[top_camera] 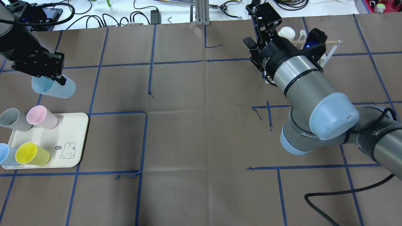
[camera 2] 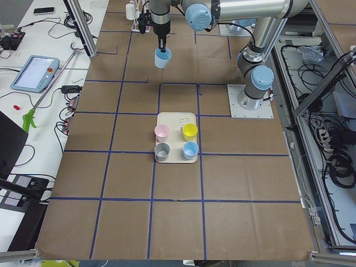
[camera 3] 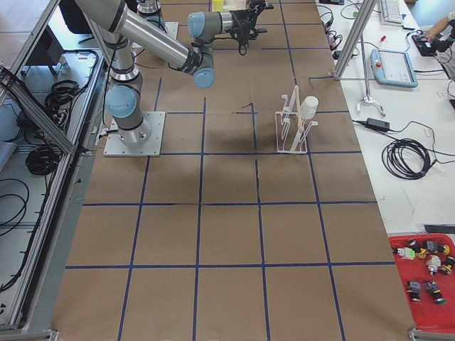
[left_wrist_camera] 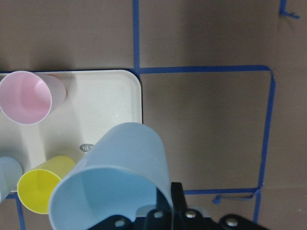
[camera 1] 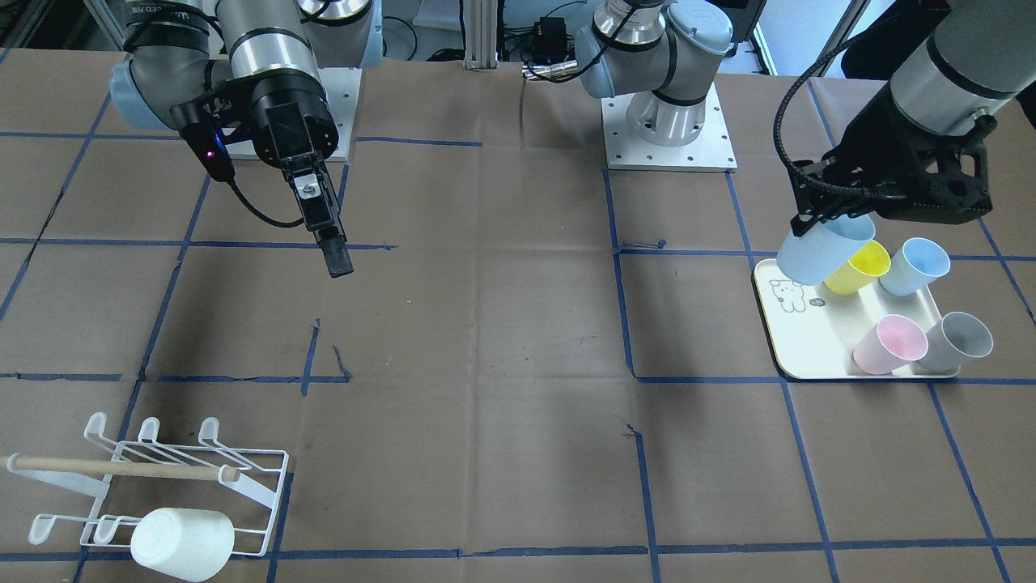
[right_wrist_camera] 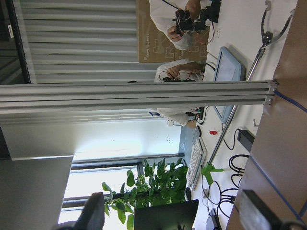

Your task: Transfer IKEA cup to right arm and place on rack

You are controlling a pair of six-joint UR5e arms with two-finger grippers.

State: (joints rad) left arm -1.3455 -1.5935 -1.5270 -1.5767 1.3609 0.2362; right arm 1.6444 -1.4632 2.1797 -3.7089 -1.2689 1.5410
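Note:
A pale blue IKEA cup (camera 1: 819, 256) hangs tilted above the table beside the cream tray (camera 1: 797, 348), with my left gripper (camera 1: 819, 225) shut on its rim. The same cup (left_wrist_camera: 112, 177) fills the lower left wrist view, mouth toward the camera. My right arm (top_camera: 298, 81) reaches over the far right of the table. Its gripper (camera 1: 338, 261) is held off the table, empty; its fingertips (right_wrist_camera: 95, 211) stand wide apart, so it is open. The white wire rack (camera 1: 174, 465) with a wooden rod lies at the table's corner, partly hidden behind the right arm in the overhead view.
A white cup (camera 1: 183, 542) sits upside down on the rack. On the tray stand a yellow cup (camera 1: 858, 269), a blue cup (camera 1: 914, 265), a pink cup (camera 1: 890, 344) and a grey cup (camera 1: 959, 340). People work at a bench beyond the table.

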